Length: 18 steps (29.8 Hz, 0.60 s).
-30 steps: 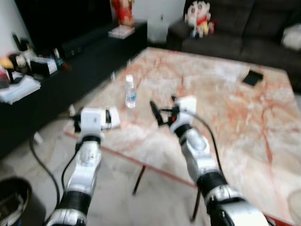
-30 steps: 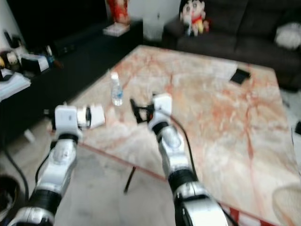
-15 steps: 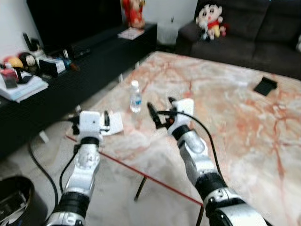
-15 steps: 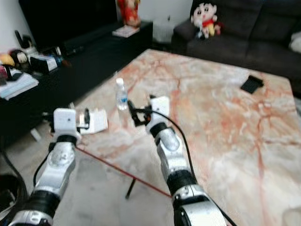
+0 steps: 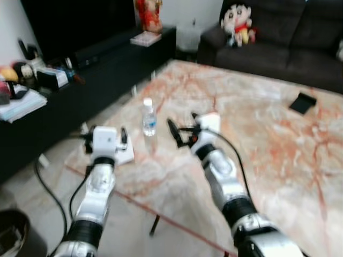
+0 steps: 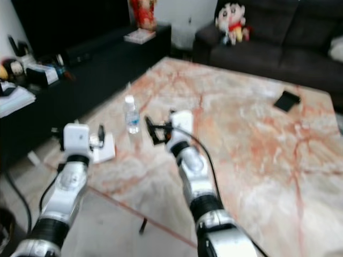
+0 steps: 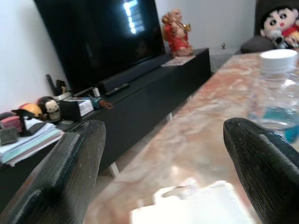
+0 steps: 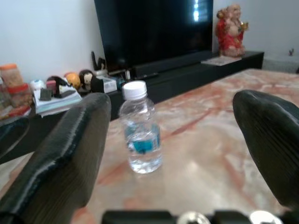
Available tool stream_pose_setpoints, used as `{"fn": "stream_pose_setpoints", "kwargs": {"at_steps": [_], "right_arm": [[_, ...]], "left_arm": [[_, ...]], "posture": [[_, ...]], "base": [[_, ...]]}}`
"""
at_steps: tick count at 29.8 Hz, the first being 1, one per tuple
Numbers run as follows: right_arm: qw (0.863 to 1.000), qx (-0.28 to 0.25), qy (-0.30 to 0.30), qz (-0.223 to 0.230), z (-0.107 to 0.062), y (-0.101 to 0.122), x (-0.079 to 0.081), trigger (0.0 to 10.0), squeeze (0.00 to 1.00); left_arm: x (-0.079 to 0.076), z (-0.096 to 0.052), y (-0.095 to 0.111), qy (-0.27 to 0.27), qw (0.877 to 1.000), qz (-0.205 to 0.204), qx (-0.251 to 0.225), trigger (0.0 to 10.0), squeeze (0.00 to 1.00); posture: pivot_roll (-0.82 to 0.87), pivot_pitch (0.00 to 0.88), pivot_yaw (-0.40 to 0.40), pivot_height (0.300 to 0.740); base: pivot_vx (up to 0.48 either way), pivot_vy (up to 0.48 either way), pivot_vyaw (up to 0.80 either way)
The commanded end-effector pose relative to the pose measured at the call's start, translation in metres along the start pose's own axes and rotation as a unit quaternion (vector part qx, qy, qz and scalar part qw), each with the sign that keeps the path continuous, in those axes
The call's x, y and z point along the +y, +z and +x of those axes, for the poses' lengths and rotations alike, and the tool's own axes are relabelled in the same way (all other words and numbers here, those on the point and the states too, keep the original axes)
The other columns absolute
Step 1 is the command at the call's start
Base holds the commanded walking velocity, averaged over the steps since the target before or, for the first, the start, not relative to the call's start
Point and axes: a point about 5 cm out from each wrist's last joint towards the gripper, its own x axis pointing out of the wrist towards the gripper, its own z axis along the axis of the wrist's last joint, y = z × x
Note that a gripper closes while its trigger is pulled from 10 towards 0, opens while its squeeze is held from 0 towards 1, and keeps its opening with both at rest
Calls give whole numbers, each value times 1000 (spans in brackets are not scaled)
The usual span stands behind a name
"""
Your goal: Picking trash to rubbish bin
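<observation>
A small clear water bottle [image 5: 149,117] with a white cap and blue label stands upright near the left corner of the marble table [image 5: 268,144]. A white crumpled paper [image 5: 127,156] lies at that corner. My left gripper [image 5: 106,138] hovers open just above and before the paper [image 7: 196,205]. To the right of the bottle and a little short of it, my right gripper [image 5: 182,130] is held open; the bottle [image 8: 140,135] shows between its fingers, untouched. A dark rubbish bin [image 5: 12,238] sits on the floor at the lower left.
A long black TV cabinet [image 5: 91,69] with books and small items runs along the left. A dark sofa [image 5: 278,43] with a plush doll [image 5: 237,21] is at the back. A black flat object [image 5: 303,102] lies far right on the table.
The whole view has swayed and shifted, so the camera moved. Both arms keep the same raised pose with fingers open. The left gripper now sits closer over the white paper.
</observation>
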Motion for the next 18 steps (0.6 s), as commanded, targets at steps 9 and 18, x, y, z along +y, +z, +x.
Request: {"fn": "stream_pose_setpoints", "kwargs": {"at_steps": [9,18], "right_arm": [[1000,3,-13,0,-5,-1,-9,10000,0],[1000,4,-9,2,-5,-3,-7,10000,0]], "left_arm": [[-9,-2,-8,-28,999,11,28,10000,0],[-13,-1,-28,-60,991,53,107,10000,0]], "posture": [[69,0,8,740],[71,0,10,740]], "base": [[0,0,0],[0,0,0]]}}
